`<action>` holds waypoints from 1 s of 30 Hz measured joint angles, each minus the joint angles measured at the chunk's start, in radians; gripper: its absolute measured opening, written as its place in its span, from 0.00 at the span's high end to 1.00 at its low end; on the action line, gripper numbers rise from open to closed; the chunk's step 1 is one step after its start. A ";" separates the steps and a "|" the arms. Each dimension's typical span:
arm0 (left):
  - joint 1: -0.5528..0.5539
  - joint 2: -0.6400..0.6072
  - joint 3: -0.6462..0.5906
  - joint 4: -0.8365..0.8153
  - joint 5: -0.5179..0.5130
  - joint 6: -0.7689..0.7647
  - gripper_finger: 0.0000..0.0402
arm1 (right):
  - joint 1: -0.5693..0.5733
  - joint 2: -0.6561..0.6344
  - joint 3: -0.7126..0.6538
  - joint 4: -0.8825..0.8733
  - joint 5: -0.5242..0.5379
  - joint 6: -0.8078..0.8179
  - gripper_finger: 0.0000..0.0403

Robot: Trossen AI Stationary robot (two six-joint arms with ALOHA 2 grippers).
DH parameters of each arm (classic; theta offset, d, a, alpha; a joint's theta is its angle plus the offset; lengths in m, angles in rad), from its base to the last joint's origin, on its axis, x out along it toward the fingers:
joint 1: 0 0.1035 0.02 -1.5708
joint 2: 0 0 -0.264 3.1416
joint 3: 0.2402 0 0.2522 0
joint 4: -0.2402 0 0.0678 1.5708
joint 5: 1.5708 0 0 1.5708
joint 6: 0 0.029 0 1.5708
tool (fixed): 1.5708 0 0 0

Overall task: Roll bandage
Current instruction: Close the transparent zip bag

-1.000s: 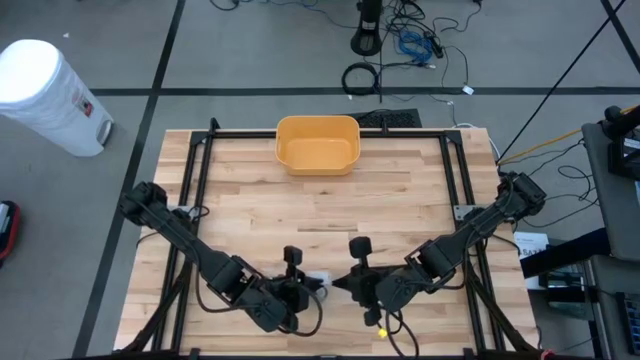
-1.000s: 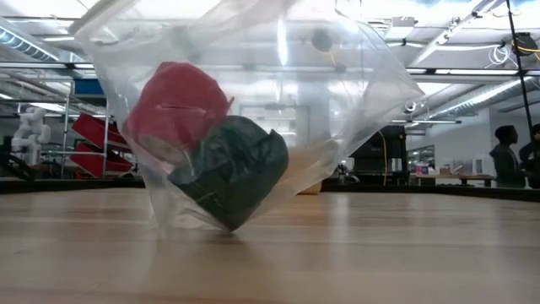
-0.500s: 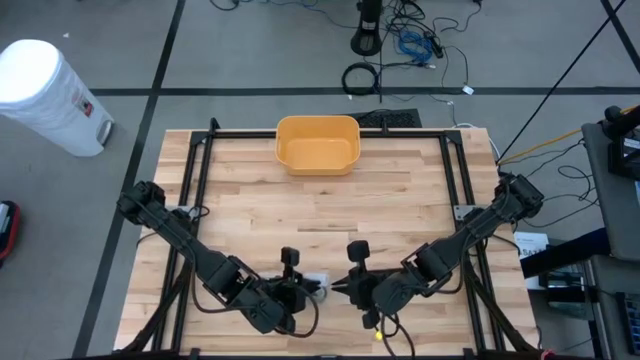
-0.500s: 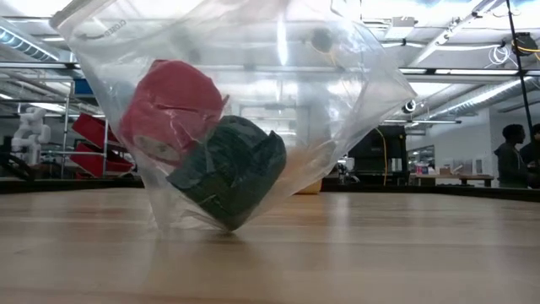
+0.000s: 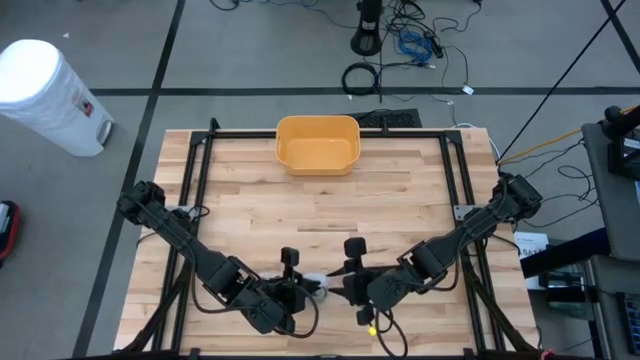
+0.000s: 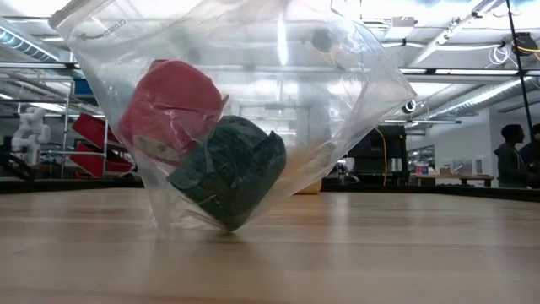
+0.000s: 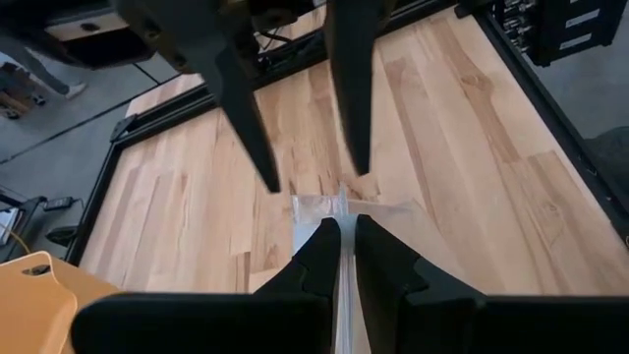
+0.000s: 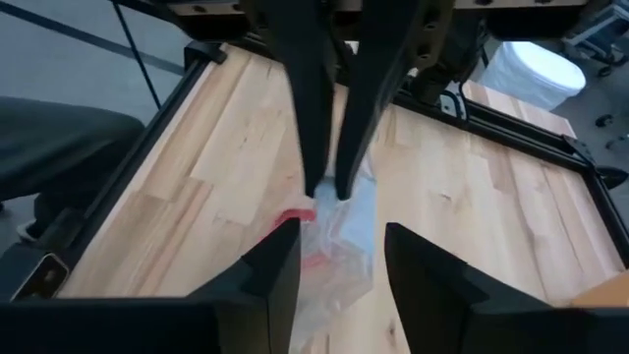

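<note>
At the 6 o'clock edge of the table [image 5: 250, 215], a clear plastic bag [image 6: 236, 110] hangs with its lowest corner just touching the wood. The left gripper [image 7: 339, 246] is pinched tight on the bag's upper edge, a thin strip of film clamped between its fingers. The right gripper [image 8: 339, 258], at the bag's 3 o'clock side, stands with its fingers apart and holds nothing.

Procedure, as judged: the bandage must leave the bag before any rolling. Keep the left grip firm and high so the mouth stays taut; guide the spread right fingers to the free lip, not the film below.

Contents: a red bandage roll [image 6: 169, 110] sits at 10 o'clock of a dark green bandage roll [image 6: 232, 173], the two touching. Both look soft and crinkled, loosely wound.

A yellow bin [image 5: 317, 144] waits at 12 o'clock.
</note>
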 joint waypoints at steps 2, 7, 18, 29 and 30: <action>0.000 0.000 0.000 0.002 0.000 0.000 0.93 | -0.001 0.000 0.000 0.000 0.000 0.000 0.66; 0.000 0.000 0.000 0.007 -0.001 -0.001 0.93 | -0.001 0.000 0.000 0.000 -0.002 0.007 0.68; -0.001 0.000 0.027 0.002 -0.002 -0.004 0.93 | 0.000 0.000 0.000 0.000 -0.004 0.039 0.68; -0.007 0.000 0.030 -0.002 -0.002 -0.006 0.93 | -0.012 0.017 -0.001 0.027 -0.030 0.046 0.68; -0.007 0.000 0.030 -0.001 -0.002 -0.006 0.93 | -0.013 0.017 -0.001 0.027 -0.030 0.041 0.68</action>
